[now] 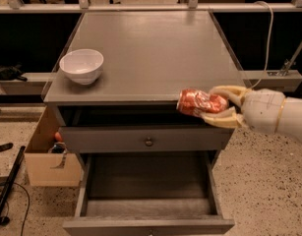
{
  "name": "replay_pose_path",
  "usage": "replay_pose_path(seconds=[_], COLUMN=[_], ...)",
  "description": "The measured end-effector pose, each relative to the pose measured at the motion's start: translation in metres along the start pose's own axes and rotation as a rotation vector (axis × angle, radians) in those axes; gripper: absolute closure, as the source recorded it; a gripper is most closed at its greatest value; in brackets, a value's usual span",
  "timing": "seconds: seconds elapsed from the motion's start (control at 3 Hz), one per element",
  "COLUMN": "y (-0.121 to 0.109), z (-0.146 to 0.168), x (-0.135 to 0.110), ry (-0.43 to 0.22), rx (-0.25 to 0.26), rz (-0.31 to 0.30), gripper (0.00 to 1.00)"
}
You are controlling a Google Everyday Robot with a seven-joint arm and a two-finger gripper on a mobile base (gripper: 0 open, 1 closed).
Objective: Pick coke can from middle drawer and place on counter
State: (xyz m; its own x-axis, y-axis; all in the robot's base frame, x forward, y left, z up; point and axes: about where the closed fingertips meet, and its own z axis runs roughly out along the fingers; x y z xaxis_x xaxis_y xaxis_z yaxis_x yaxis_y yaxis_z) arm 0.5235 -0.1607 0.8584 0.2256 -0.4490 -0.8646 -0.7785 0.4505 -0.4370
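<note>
- gripper (205, 103) is at the front right corner of the counter (155, 48), clamped on the coke can (196, 101), right at the front edge
- only obstacle up top is a white bowl (82, 66) near the front left, well apart from the can, with open grey surface behind and between
- middle drawer (145, 181) is pulled out below, reachable from above
- closed drawer front (116, 140) sits just under the counter
- cardboard box (42, 166) crowds the cabinet's left side

My single camera looks steeply down from in front, fairly near, onto the counter (155, 48) and open middle drawer (145, 181); the gripper (212, 103), clasping the coke can (196, 101), sits at right.
</note>
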Motion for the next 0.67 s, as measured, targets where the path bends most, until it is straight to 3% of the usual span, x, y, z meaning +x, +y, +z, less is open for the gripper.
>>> replay_pose_path(seconds=[0.33,0.67], y=[-0.041,-0.099], z=[0.025,0.065], x=[-0.020,-0.034], ry=[-0.055,-0.142], rx=[-0.012,-0.011], rz=[-0.006,0.074], gripper=[1.00,1.00])
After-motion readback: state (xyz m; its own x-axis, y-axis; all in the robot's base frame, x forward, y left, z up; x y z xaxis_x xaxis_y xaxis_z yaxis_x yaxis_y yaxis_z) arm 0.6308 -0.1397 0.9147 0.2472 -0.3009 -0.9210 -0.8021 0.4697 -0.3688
